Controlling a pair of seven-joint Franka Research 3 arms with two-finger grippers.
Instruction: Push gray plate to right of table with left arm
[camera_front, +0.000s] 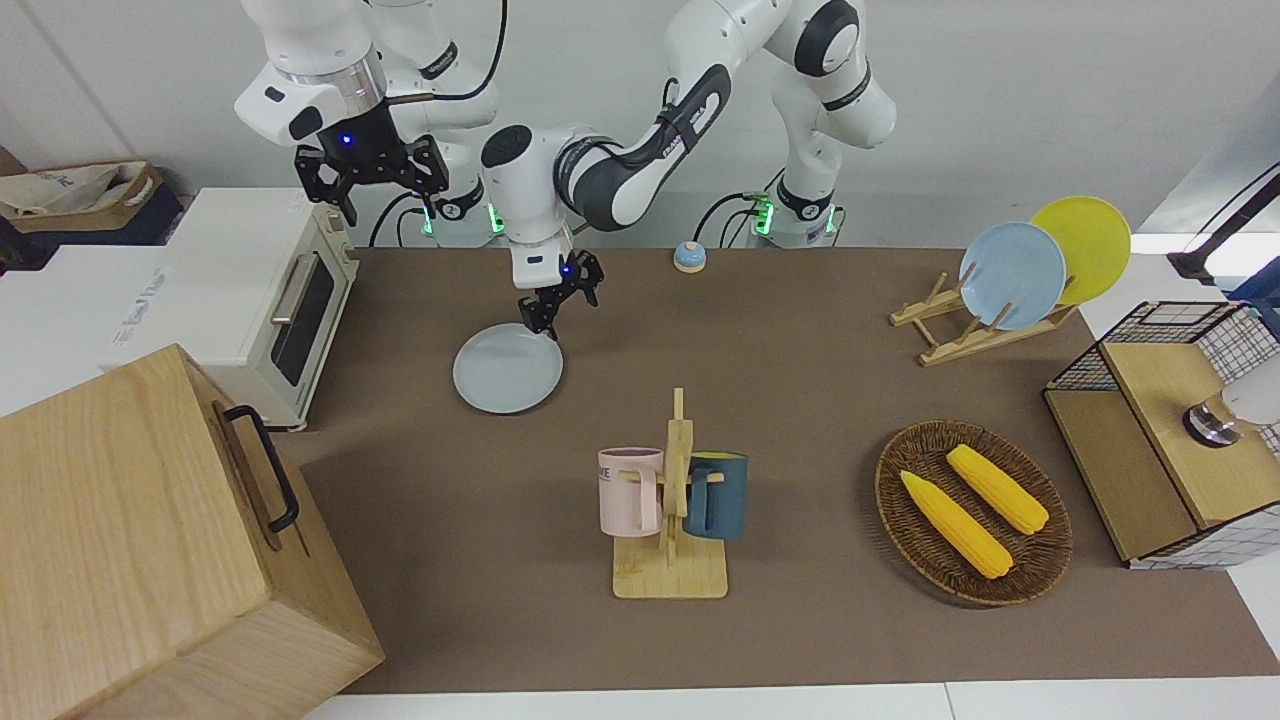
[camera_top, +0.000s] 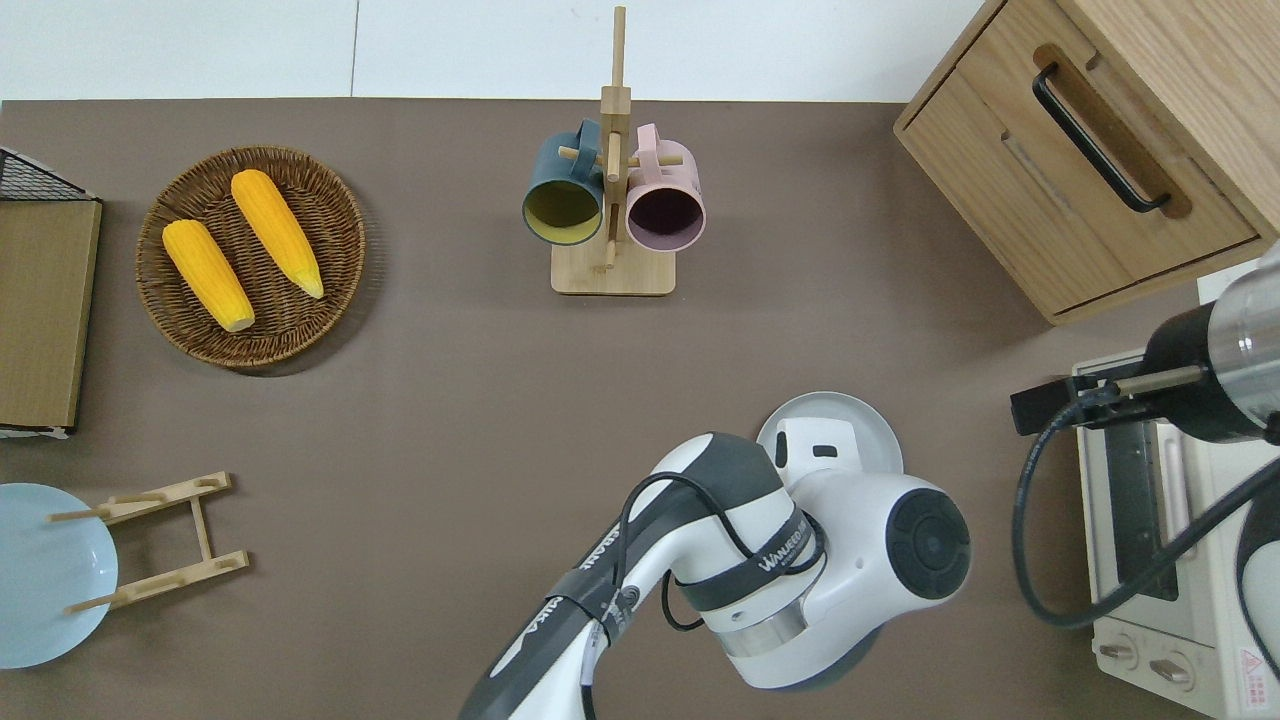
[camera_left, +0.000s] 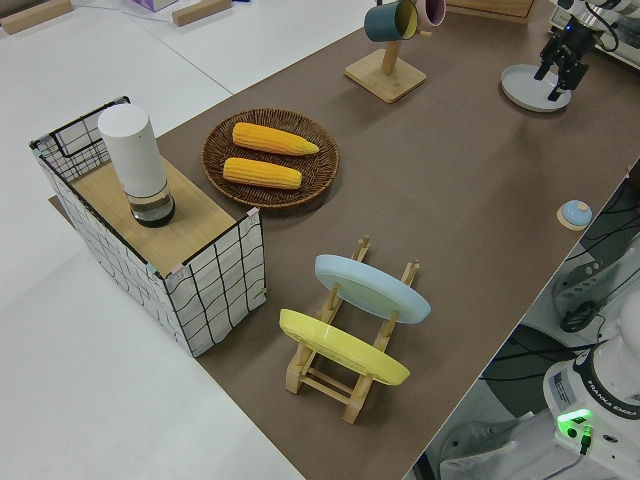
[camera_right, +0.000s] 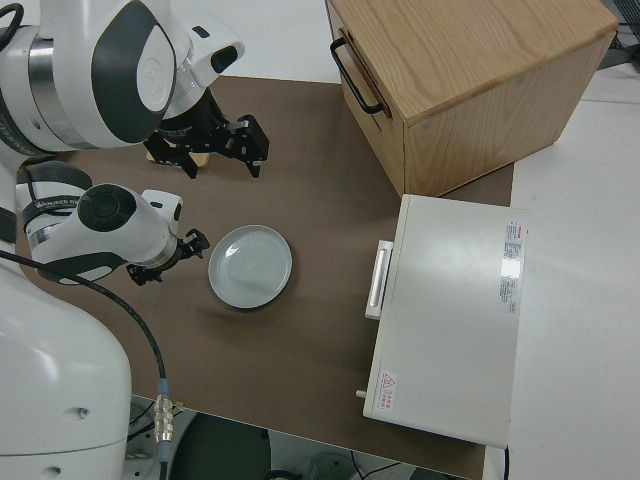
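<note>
While the right arm (camera_front: 330, 90) sat parked, the left gripper (camera_front: 556, 305) — fingers wide apart — touched the gray plate's (camera_front: 505, 372) rim toward the table's (camera_front: 800, 400) robot-side edge.

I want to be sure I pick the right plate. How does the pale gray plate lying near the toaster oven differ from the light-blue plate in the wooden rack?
The pale gray-blue round plate lies flat on the brown table; the brighter light-blue round plate stands tilted on edge in the wooden plate rack. The gray plate sits toward the right arm's end, the light-blue one toward the left arm's end. Both are plain and round.
</note>
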